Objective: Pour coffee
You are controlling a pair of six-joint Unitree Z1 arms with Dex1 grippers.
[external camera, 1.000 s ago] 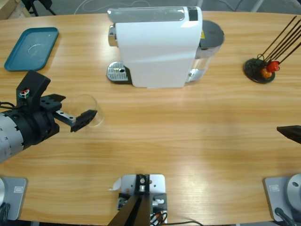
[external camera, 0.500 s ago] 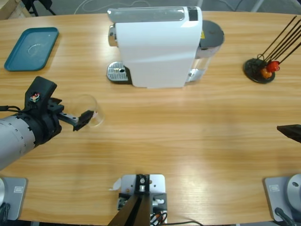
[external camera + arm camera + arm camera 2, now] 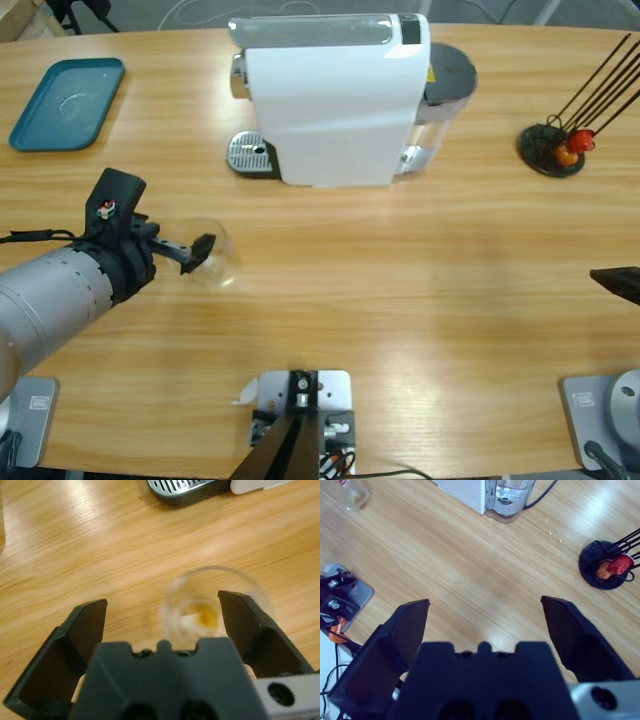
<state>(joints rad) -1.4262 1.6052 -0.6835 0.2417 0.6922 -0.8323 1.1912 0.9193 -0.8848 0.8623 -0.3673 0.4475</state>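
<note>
Standing at the far middle of the wooden table (image 3: 400,290) is one big white coffee machine (image 3: 330,95), and I take it as the landmark. Counted: one clear glass (image 3: 215,255), one teal tray (image 3: 65,102), one black stand with thin rods (image 3: 552,148) that holds one red and one orange capsule, and two arms. The tray lies well to the left of the machine, the stand well to its right. The glass stands on the table in front of the machine and to its left, near the metal drip grate (image 3: 250,155). The left gripper (image 3: 200,250) reaches to this glass; in the left wrist view its two black jaws are spread wide, with the glass (image 3: 215,610) between them but toward the right jaw — I cannot tell if that jaw touches it, and nothing is held. The coffee (image 3: 207,617) shows only as a small amber-brown patch at the bottom of the glass, very shallow. The right gripper (image 3: 485,615) hangs over bare wood in front of the machine and to its right, jaws also wide apart, holding nothing.
</note>
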